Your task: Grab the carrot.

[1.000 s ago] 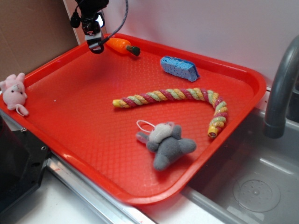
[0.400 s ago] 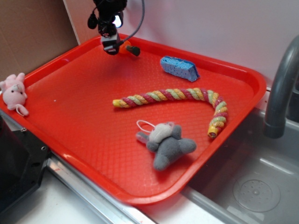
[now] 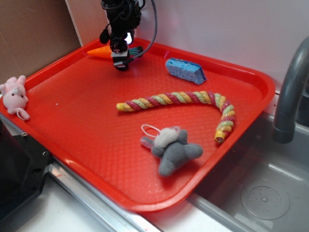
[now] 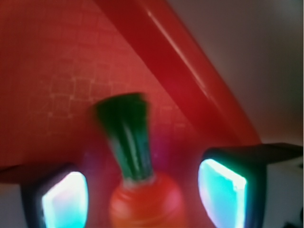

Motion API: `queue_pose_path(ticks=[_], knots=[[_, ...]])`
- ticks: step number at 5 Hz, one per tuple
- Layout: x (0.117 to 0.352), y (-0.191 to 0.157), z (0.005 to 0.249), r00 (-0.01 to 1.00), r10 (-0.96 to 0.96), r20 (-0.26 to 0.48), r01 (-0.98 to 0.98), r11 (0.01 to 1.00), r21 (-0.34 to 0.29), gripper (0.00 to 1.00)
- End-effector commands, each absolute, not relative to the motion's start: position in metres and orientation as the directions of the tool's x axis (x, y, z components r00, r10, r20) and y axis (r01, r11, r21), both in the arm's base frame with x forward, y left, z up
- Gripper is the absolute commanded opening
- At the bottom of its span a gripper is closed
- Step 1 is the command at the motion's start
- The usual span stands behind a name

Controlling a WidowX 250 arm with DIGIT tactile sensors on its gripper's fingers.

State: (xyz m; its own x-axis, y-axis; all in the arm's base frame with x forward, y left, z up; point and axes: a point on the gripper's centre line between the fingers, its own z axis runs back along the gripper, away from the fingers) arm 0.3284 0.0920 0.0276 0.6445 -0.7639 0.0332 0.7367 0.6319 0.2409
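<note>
Red fills the scene: a big textured plastic tray (image 3: 87, 125) sits on a counter beside a grey sink (image 3: 263, 193), with a dark curved faucet (image 3: 289, 92) at the right edge and a pale wall behind. Up at the far rim of the tray, the gripper (image 3: 120, 62) hangs low over the carrot (image 3: 99, 50), whose orange tapered tip pokes out to the left of the black arm while a sliver of dark green stem shows on the other side. From the wrist camera it's much clearer: the carrot (image 4: 142, 190) lies between the two fingers (image 4: 64, 197), green stem cap pointing away from the camera toward the tray's raised edge, orange body running down out of the bottom of the picture. The fingers stand apart, one on each side of the carrot, with visible gaps between each glowing pad and the orange body, so the jaws are spread and nothing is clamped. The view is blurred, so whether the tips touch the tray floor, I can't tell.

Elsewhere on the tray: a blue sponge (image 3: 185, 70) near the back rim, well apart from the gripper; a twisted multicoloured rope (image 3: 178, 104) curving across the middle; a grey plush toy (image 3: 171, 150) lying near the front; and a small pink plush (image 3: 14, 96) sitting at the tray's left rim.
</note>
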Motion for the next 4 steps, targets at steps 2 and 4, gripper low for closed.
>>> queue_pose_path(ticks=[2,4], knots=[[0.324,0.088,0.004,0.615,-0.787,0.043,0.772,0.612,0.169,1.0],[0.316,0.085,0.009,0.64,-0.767,0.044,0.75,0.636,0.18,0.0]])
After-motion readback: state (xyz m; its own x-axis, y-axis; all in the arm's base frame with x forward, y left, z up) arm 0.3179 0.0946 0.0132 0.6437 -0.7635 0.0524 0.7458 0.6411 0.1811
